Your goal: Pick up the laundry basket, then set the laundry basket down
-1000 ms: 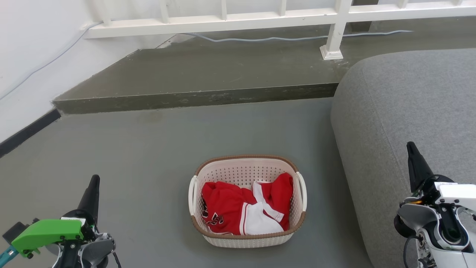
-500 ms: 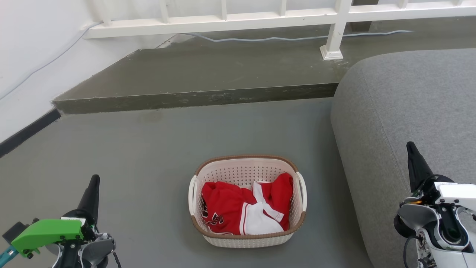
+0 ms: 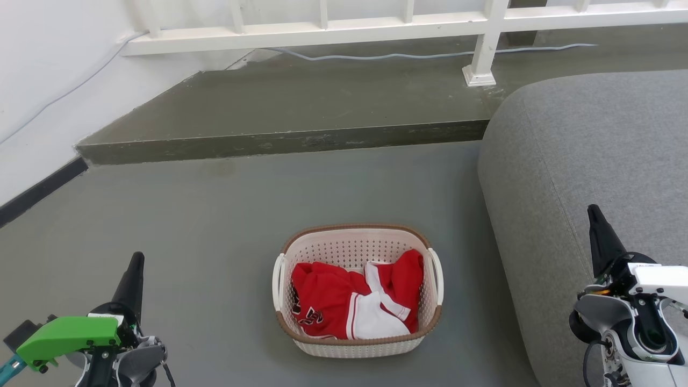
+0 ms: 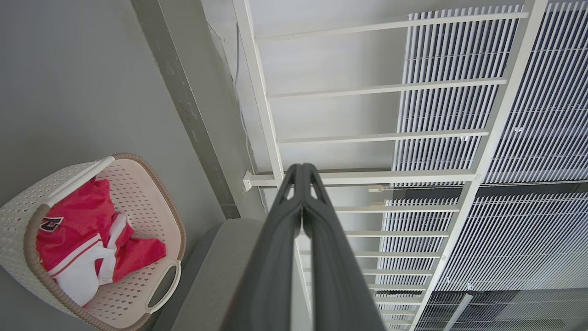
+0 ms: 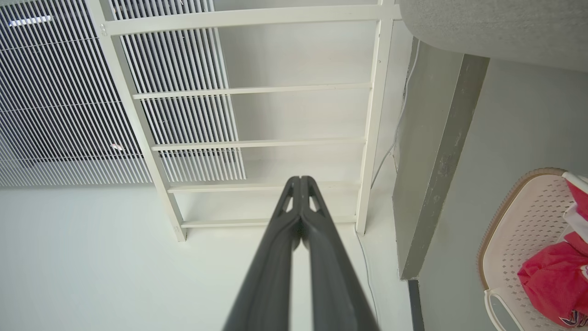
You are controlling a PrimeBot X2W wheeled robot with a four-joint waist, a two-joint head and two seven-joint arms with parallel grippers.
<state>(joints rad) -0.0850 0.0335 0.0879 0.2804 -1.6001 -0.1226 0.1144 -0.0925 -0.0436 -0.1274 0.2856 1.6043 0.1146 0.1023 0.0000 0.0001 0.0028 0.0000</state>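
The laundry basket (image 3: 357, 244), cream-white and perforated with a brown rim and white side loop handles, stands on the grey floor at the lower middle of the head view. Red and white clothes (image 3: 355, 301) lie inside it. My left gripper (image 3: 136, 260) is at the lower left, well left of the basket, fingers shut and holding nothing. My right gripper (image 3: 593, 210) is at the lower right in front of the sofa, also shut and holding nothing. The basket (image 4: 138, 193) lies at the lower left of the left wrist view, beside that gripper (image 4: 302, 170). The basket (image 5: 514, 239) sits at the right edge of the right wrist view, right of that gripper (image 5: 300, 180).
A grey sofa (image 3: 591, 161) rises immediately right of the basket. Behind the basket, a raised concrete step (image 3: 285, 142) crosses the floor, with a white railing (image 3: 484, 48) and a cable beyond it. A white wall with a dark skirting (image 3: 37, 188) runs along the left.
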